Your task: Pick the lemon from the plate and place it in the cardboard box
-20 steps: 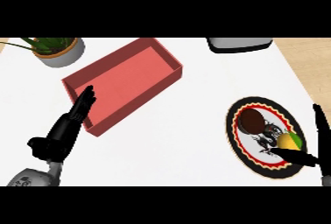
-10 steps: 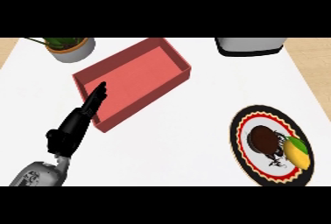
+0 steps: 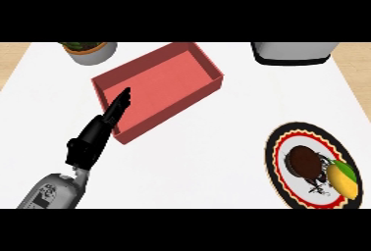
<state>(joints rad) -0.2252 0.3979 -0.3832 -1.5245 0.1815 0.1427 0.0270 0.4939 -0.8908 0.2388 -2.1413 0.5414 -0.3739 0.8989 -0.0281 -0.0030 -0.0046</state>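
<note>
box [image 3: 163, 83] red | lemon [image 3: 342, 180] yellow | plate [image 3: 279, 169] black-rimmed, red-yellow scalloped band

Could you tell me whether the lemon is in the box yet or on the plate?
On the plate: the lemon lies at the plate's right side; the box holds nothing.

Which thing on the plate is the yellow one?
The lemon, at the plate's right side. The lump beside it is dark brown, not yellow.

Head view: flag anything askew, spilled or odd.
Nothing spilled or damaged. The box sits at an angle on the counter, and the lemon lies at the plate's right edge. Only the left hand shows, fingers straight over the box's corner.
</note>
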